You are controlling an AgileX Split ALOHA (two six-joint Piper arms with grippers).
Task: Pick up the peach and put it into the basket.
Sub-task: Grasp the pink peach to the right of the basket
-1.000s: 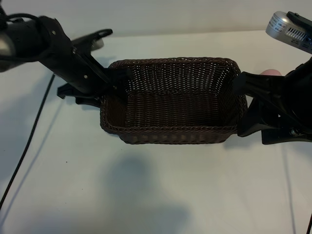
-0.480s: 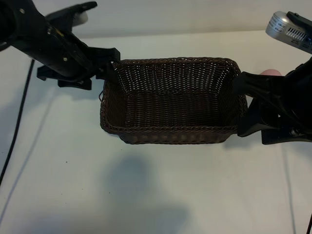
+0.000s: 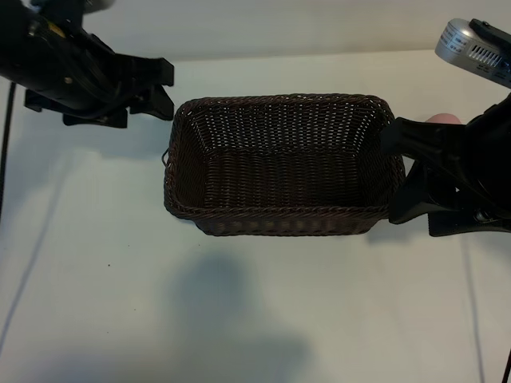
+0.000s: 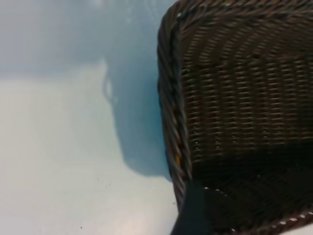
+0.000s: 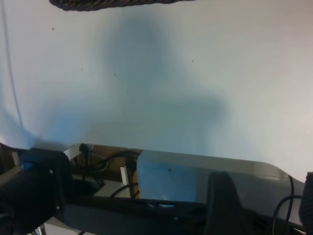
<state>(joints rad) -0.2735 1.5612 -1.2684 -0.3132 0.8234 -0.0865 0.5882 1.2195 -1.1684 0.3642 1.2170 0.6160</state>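
The right tool [image 3: 399, 171] stands between peach [image 3: 444, 119] and basket [image 3: 279, 215].

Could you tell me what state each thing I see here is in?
basket: upright on the table, nothing inside.
peach: outside the basket, mostly hidden behind the right arm.
left gripper: open, empty, above the basket's left end.
right gripper: open, beside the basket's right end.

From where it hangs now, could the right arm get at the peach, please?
Probably yes: the peach peeks out just behind the right gripper, outside the basket, with nothing visible between them.
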